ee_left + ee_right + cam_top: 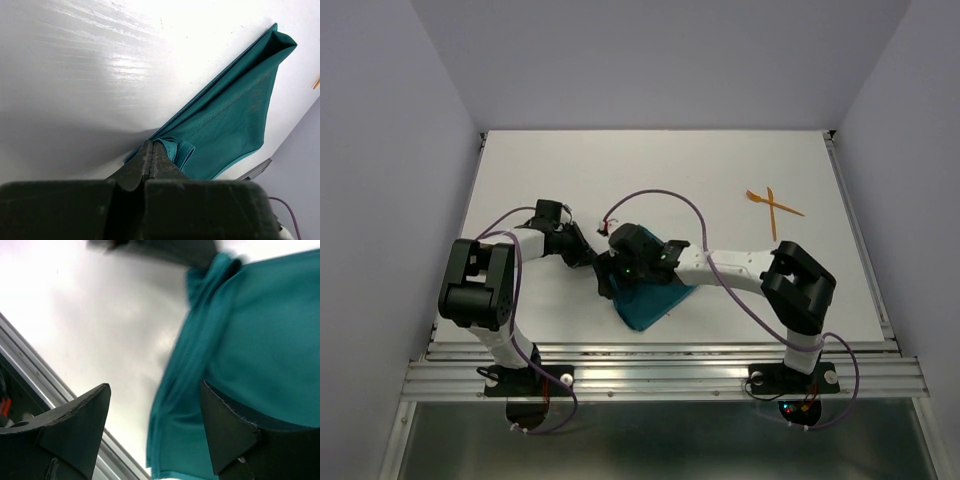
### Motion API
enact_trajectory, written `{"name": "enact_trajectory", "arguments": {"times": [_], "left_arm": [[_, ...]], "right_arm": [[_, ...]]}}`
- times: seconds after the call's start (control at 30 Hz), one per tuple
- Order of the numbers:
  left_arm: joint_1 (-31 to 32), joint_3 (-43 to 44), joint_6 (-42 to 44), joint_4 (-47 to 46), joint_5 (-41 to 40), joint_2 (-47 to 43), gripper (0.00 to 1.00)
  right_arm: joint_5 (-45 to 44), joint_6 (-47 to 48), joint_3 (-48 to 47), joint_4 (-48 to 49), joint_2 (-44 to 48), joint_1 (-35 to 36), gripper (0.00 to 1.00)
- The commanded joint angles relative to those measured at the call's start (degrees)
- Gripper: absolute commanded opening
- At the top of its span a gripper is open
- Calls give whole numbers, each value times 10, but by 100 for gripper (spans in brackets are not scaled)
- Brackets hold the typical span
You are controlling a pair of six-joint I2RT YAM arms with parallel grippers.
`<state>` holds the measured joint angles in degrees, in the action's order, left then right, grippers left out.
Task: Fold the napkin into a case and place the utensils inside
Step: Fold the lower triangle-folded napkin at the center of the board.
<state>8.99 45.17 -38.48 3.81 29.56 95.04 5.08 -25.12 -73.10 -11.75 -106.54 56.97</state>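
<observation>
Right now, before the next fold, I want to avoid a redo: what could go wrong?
The left gripper pinches only a bunched corner of the napkin; a pull could slip it free or undo the fold. The right gripper stands open, holding nothing, so the loose layers may shift.

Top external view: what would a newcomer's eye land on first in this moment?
The teal napkin, folded into a rough wedge near the front edge of the table, stands out first. The left gripper is shut on one corner of it, and the right gripper is open over the cloth. The orange utensils lie crossed at the far right, apart from both arms.
</observation>
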Motion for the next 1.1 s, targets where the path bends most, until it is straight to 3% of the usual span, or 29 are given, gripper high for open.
{"name": "enact_trajectory", "arguments": {"times": [0.0,0.37,0.7,0.8,0.93,1.03,1.07], "left_arm": [[5,12,1,-5,-6,9,0],[5,11,1,-6,-10,15,0],[5,9,1,-5,-13,22,0],[5,9,1,-5,-13,23,0],[5,9,1,-5,-13,22,0],[5,8,2,-4,-13,21,0],[5,8,2,-4,-13,20,0]], "right_arm": [[-149,33,3,-59,11,58,77],[-252,37,-7,-107,-31,137,73],[-280,17,8,-122,-37,169,53],[-283,6,11,-122,-38,175,42],[-296,2,12,-120,-34,175,14],[-300,6,15,-111,-31,175,1],[-295,8,16,-103,-24,175,1]]}}
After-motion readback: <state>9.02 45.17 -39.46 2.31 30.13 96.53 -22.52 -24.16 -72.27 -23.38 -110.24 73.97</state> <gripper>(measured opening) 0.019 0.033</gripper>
